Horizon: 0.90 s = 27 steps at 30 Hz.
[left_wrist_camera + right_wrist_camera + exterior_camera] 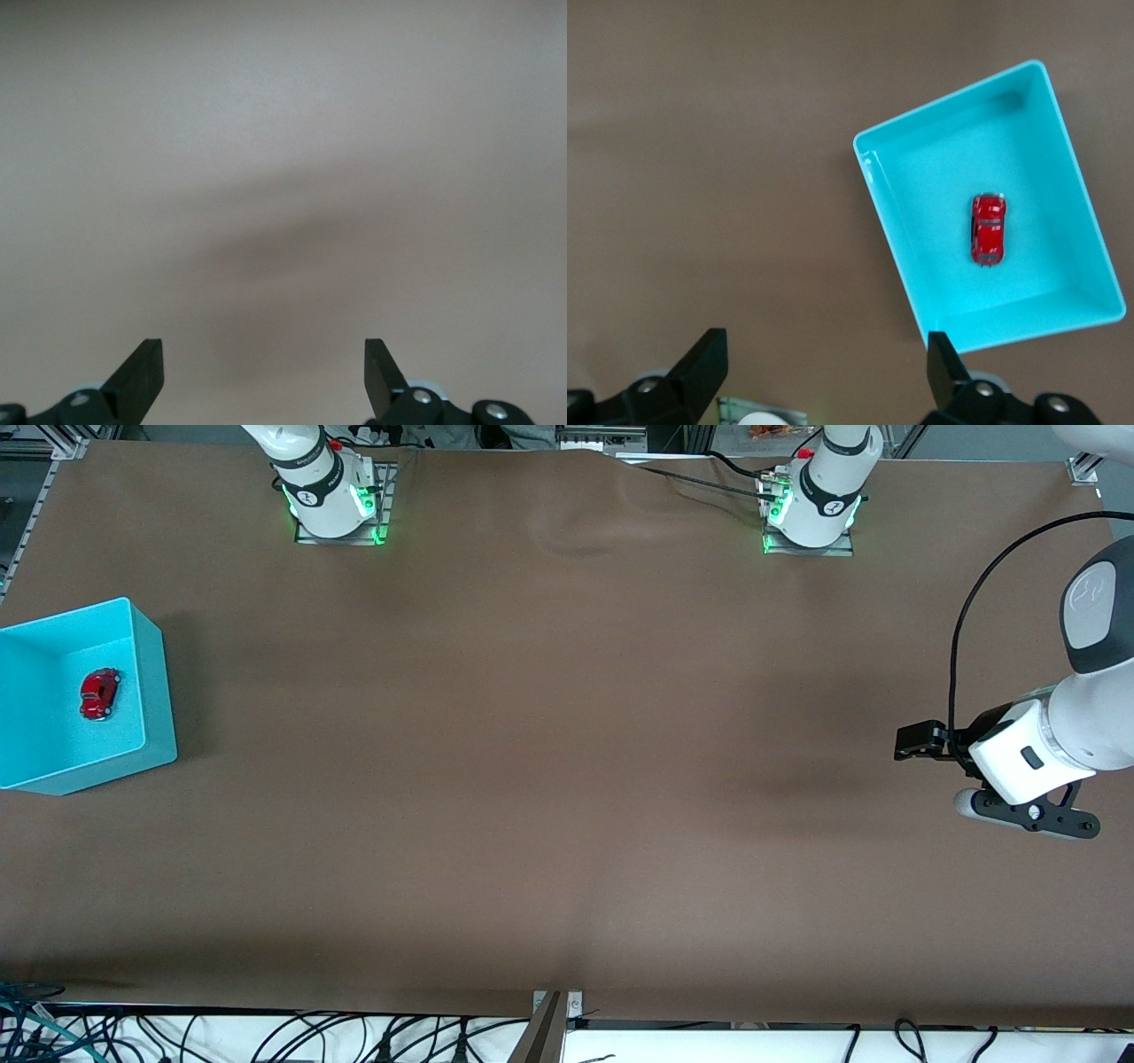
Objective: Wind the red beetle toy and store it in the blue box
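The red beetle toy (99,693) lies on the flat bottom of the blue box (152,682), roughly in the middle of the floor and clear of all four walls. It sits on its wheels. The box stands on the brown table (549,779) at the right arm's end, partly cut off by the edge of the front view.

The right tool (824,372) is out of the front view; its own wrist view shows it high above the table beside the box, its two dark fingers (700,363) set wide apart with nothing between them. From there the box (886,204) and the toy (989,228) inside it are seen from above.

The left tool (917,740) hangs over bare table at the left arm's end, well apart from the box. In the left wrist view its fingers (142,372) stand apart and empty, with only the brown surface below them.
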Available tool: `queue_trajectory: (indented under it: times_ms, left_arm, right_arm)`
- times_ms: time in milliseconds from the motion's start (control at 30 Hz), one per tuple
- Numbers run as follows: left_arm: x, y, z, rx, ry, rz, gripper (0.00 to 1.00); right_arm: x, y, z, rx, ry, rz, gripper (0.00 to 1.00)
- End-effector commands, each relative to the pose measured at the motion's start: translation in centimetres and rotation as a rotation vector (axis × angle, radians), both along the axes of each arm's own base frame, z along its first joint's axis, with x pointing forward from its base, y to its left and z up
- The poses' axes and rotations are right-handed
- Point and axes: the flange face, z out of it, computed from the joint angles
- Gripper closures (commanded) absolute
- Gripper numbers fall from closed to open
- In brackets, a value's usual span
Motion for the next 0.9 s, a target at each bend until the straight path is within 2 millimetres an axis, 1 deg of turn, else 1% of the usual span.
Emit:
queue_trajectory:
  times_ms: [0,133,200,234,467,534,634,734,767,867]
  left_arm:
    - [-0.1,0.2,0.8,-0.021,-0.011,-0.015,0.00]
    - [-0.1,0.2,0.8,-0.021,-0.011,-0.015,0.00]
    - [-0.1,0.2,0.8,-0.021,-0.011,-0.015,0.00]
    - [-0.1,0.1,0.8,-0.022,-0.012,-0.016,0.00]
    - [-0.1,0.1,0.8,-0.022,-0.012,-0.016,0.00]
    - [-0.1,0.2,0.8,-0.021,-0.011,-0.015,0.00]
    - [-0.1,0.1,0.8,-0.022,-0.012,-0.016,0.00]
    - [-0.1,0.1,0.8,-0.022,-0.012,-0.016,0.00]
    - [-0.1,0.2,0.8,-0.021,-0.011,-0.015,0.00]
    - [-0.1,0.3,0.8,-0.021,-0.012,-0.014,0.00]
  right_arm:
    - [-2.2,0.4,2.1,0.001,0.069,-0.067,0.00]
    - [-2.3,2.2,4.3,-0.005,0.079,-0.089,0.00]
    - [-1.9,3.9,5.6,-0.017,0.087,-0.068,0.00]
    - [-1.7,7.0,7.8,-0.033,0.133,-0.059,0.00]
    - [-0.7,11.7,9.2,-0.048,0.150,-0.074,0.00]
    - [0.2,14.2,9.5,-0.059,0.159,-0.083,0.00]
    - [0.8,17.5,10.2,-0.076,0.159,-0.089,0.00]
    - [1.4,19.5,10.2,-0.086,0.168,-0.100,0.00]
    - [1.7,20.3,10.0,-0.090,0.175,-0.097,0.00]
    - [2.3,22.0,9.6,-0.098,0.184,-0.093,0.00]
